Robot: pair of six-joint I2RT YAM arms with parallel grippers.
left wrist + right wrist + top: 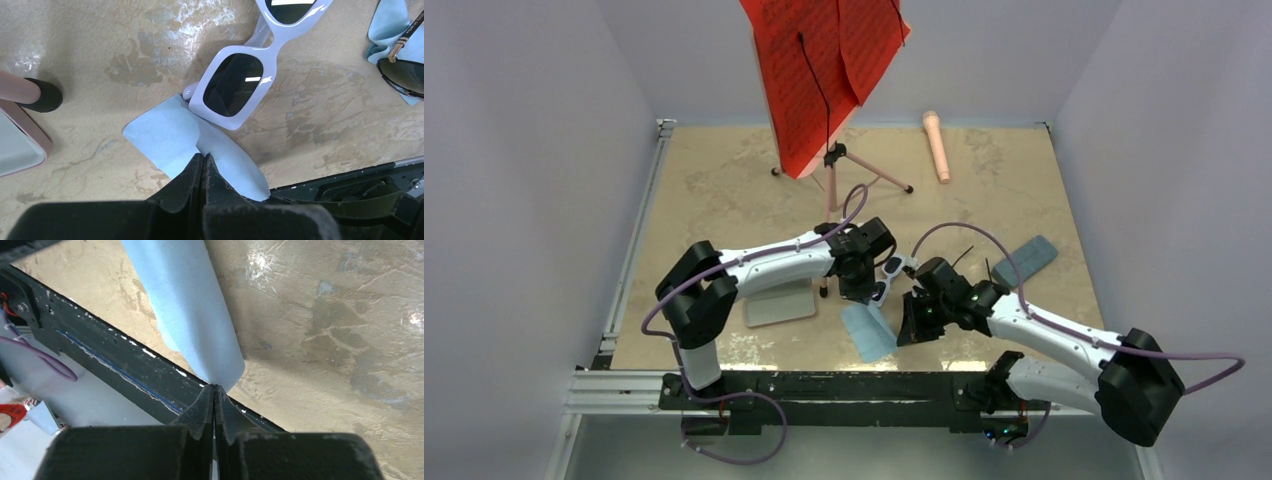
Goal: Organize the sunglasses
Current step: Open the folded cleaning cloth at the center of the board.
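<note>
Left hand: my fingers pinched shut on blue cloth | right hand: pinched shut on the same cloth's corner | white sunglasses: middle of counter near its front edge, one lens on cloth | black sunglasses: just right of them

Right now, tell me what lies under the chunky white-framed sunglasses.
A light-blue cloth lies under one lens corner of the white sunglasses, on the beige tabletop. How far it reaches beneath the frame is covered.

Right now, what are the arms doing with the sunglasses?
Left fingers shut on blue cloth; right fingers shut on it too. White sunglasses overlap the cloth's edge. Black pair apart, untouched.
</note>
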